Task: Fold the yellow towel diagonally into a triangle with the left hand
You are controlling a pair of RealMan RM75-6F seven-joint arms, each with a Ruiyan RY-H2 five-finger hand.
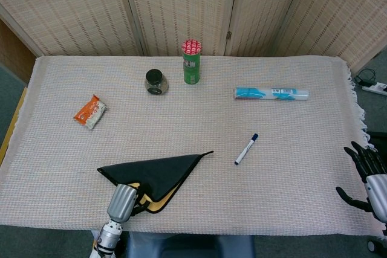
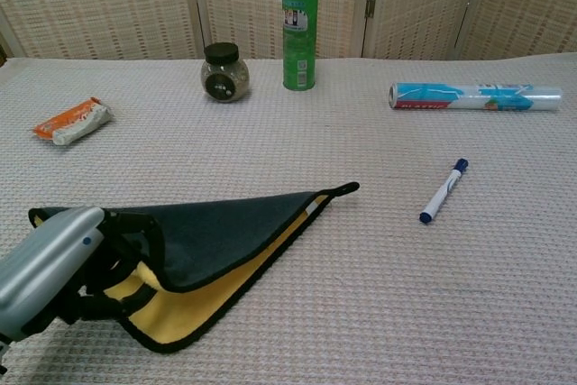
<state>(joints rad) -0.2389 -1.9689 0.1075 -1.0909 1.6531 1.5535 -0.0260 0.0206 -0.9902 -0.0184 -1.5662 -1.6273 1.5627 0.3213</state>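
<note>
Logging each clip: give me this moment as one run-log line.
phase: folding | left hand: holds yellow towel corner, dark side up | right hand: open, idle at table edge | fold: incomplete

Setting: staged indoor test room | woven folding screens (image 1: 181,4) stood behind a cloth-covered table (image 1: 290,167)

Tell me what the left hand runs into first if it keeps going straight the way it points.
The left hand points away from the robot, up the table, with the yellow towel already in its fingers. Past the towel, the line probably runs over bare cloth toward the dark-lidded jar, though the exact heading is hard to judge.
</note>
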